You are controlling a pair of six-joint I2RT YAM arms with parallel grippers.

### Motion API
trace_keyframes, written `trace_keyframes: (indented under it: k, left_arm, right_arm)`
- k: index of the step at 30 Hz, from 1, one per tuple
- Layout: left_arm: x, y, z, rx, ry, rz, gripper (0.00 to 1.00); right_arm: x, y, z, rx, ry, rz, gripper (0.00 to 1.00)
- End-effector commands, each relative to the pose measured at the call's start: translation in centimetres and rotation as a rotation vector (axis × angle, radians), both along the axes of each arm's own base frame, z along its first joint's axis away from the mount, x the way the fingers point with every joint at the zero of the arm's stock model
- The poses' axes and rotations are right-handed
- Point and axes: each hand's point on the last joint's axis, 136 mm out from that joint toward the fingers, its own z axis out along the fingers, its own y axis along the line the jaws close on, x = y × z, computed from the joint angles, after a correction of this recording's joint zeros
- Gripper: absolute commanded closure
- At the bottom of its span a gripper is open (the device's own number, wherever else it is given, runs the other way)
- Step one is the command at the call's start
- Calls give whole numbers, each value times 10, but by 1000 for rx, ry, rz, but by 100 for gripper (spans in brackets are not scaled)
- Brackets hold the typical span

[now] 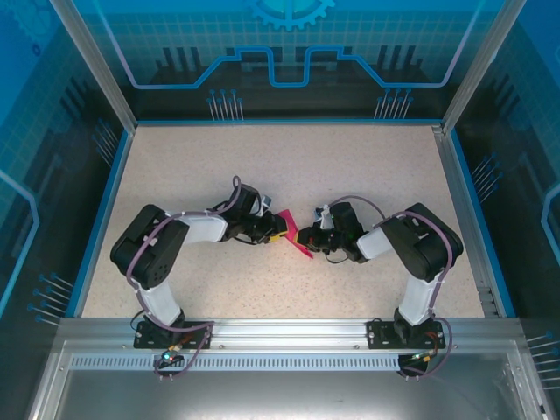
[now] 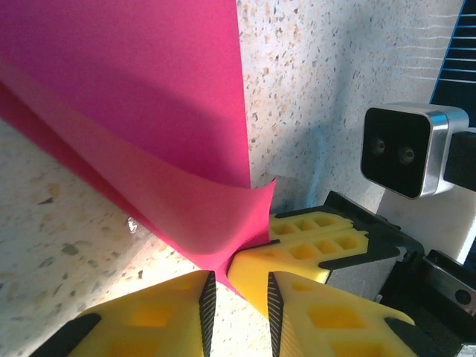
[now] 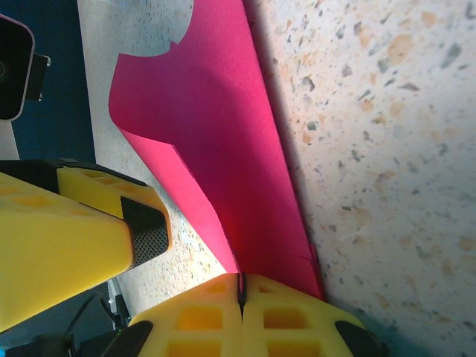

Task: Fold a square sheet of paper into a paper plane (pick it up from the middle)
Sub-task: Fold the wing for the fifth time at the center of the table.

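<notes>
Right gripper (image 3: 240, 288) pinches pink paper (image 3: 216, 141) by its edge, open table (image 1: 350, 166) around.

Nothing to read.
No letters or numbers on the square sheet of paper (image 3: 216, 134) or the blue wall (image 1: 175, 35).

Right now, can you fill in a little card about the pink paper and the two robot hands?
paper: pink paper, partly folded, one layer curved
where: middle of the speckled table, between the two hands
right hand: right hand shut, pinching the paper's end
left hand: left hand fingers a little apart, at the paper's corner
hands: very close together
plane: not finished yet
</notes>
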Motion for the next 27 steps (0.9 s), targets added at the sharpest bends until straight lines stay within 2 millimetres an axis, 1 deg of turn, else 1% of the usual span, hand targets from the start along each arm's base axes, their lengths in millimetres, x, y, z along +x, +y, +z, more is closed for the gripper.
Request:
trace_keyframes:
  k: [1, 13, 16, 27]
  left_arm:
    - [1, -10, 2, -22, -15, -38, 73]
    - [7, -12, -6, -14, -14, -40, 74]
    - [8, -12, -5, -15, -19, -40, 74]
    - [8, -12, -14, 10, -1, -43, 76]
  right_arm:
    - [-5, -10, -15, -18, 61, -21, 97]
    - [-7, -11, -20, -23, 81, -11, 96]
    - [-8, -11, -22, -27, 87, -9, 96]
    - [-9, -11, -26, -34, 104, -4, 95]
